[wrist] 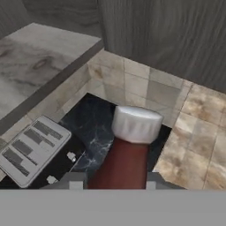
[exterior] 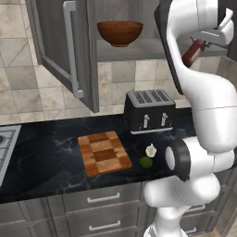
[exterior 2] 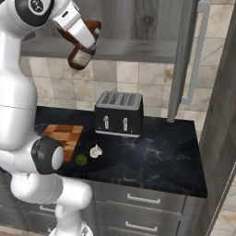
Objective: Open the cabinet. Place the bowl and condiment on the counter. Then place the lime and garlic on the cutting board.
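Gripper [exterior 2: 82, 40] clamps the condiment [exterior 2: 82, 54] mid-air, tilted, at 11 o'clock above the toaster [exterior 2: 119, 113]. We'd level it, lower to bare counter [exterior 2: 161, 152], then release. Count: one bowl [exterior: 120, 32] on the cabinet [exterior: 65, 46] shelf, one lime [exterior: 146, 161], one garlic [exterior: 151, 150], one cutting board [exterior: 103, 152].

- No words, numbers, brand marks or signs can be read anywhere in these pictures.
- The bottle [exterior 2: 83, 46] carries a pale label low on its body, but in the right base view it is too small and blurred to show any lettering.
- The toaster [exterior: 149, 110] has plain dark sides and silver levers, with no marking that can be made out.
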Robot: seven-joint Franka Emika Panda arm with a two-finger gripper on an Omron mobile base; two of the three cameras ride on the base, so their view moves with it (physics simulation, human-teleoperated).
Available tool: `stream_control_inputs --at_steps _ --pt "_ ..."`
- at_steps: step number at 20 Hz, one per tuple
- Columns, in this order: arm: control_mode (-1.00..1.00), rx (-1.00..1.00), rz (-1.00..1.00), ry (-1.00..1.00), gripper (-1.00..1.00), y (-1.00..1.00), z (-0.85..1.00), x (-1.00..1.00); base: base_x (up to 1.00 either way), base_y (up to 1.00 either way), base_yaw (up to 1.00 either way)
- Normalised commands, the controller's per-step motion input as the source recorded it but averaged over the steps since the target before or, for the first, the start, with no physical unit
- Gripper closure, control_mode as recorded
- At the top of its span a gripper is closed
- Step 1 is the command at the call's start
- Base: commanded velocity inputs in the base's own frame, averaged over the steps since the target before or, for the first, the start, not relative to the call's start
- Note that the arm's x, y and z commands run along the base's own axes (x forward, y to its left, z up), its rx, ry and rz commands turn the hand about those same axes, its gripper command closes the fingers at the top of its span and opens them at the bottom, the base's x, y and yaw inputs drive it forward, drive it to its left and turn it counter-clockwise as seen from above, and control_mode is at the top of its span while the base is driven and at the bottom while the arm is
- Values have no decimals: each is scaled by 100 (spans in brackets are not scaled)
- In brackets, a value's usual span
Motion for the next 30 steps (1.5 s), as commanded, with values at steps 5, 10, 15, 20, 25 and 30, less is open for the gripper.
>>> stream_control_inputs --at_steps 5,10,15,20,25,30 --pt "-100 0 6 0 100 -23 -54 -100 0 0 0" --pt "-100 0 9 3 100 -9 -58 -85 0 0 0" --pt "-100 -6 12 1 100 4 -61 -2 0 0 0" --pt "-100 -10 4 12 100 5 -49 0 0 0 0" --pt "-100 -3 15 22 100 40 -22 1 0 0 0" --pt "-100 0 28 8 100 38 -15 1 0 0 0"
